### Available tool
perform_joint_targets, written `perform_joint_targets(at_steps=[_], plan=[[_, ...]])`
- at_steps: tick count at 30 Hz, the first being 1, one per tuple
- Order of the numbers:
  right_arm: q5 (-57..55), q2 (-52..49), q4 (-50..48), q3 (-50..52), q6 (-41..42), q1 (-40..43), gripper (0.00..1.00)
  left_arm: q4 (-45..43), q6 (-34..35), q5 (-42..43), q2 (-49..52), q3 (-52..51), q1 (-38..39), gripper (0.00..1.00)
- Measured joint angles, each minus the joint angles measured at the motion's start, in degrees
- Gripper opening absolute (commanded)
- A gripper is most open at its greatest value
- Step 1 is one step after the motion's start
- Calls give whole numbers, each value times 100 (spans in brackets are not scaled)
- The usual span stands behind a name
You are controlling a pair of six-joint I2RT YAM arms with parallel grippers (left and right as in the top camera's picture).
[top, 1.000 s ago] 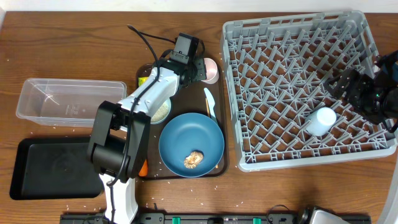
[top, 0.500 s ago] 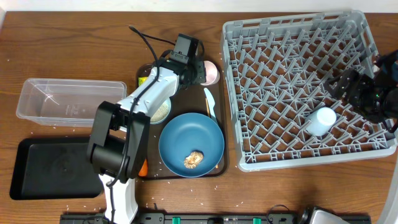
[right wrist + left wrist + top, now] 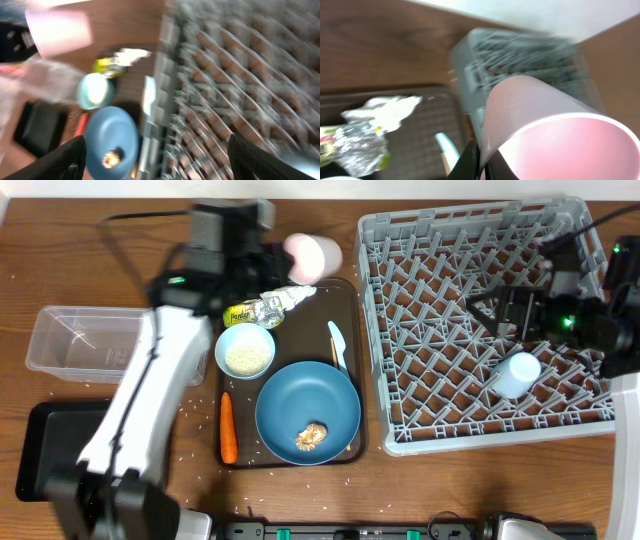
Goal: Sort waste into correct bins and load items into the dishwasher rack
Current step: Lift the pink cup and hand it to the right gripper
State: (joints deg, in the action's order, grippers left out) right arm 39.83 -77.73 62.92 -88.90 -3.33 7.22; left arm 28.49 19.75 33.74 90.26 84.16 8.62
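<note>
Lift-off: left pincer [image 3: 481, 162], clamped on the pink cup [image 3: 312, 256], has raised it off the tray [image 3: 345, 310], ready for racking. Right pincer [image 3: 487, 308] gapes empty above the dishwasher rack [image 3: 400, 240].

The cup [image 3: 312, 256] is pink, the rack [image 3: 440, 330] grey.

A brown wooden worktop [image 3: 100, 260] with long, streaky grain fills the overhead view under even light. Beyond its far edge the left wrist view shows a plain pale surface [image 3: 560, 15], blurred. A dark rail [image 3: 300, 532] runs along the near edge.
</note>
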Motion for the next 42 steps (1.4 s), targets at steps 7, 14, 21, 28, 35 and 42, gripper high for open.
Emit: perform_joint_targets(at_steps=[7,14,21,28,35,42], plan=[[1650,0,-1266,2,-315,-603,78,-153,236,2302,-236,-2,-612,6],[2188,-2,-1484,2,-664,-1606,74,-153,476,4030,-236,-2,-520,6],[2232,-2,-1751,2,-938,-2031,73,-214,914,5169,-240,-2,-518,6],[2179,-2,-2072,2,-1012,-2033,77,-214,1419,5434,-240,-2,-518,6],[1917,-37,-2476,2,-1040,-2033,79,-352,1694,5466,-476,-2,-518,6],[2017,-267,-2879,2,-1060,-2201,81,-459,1821,5486,-789,-2,-518,6]])
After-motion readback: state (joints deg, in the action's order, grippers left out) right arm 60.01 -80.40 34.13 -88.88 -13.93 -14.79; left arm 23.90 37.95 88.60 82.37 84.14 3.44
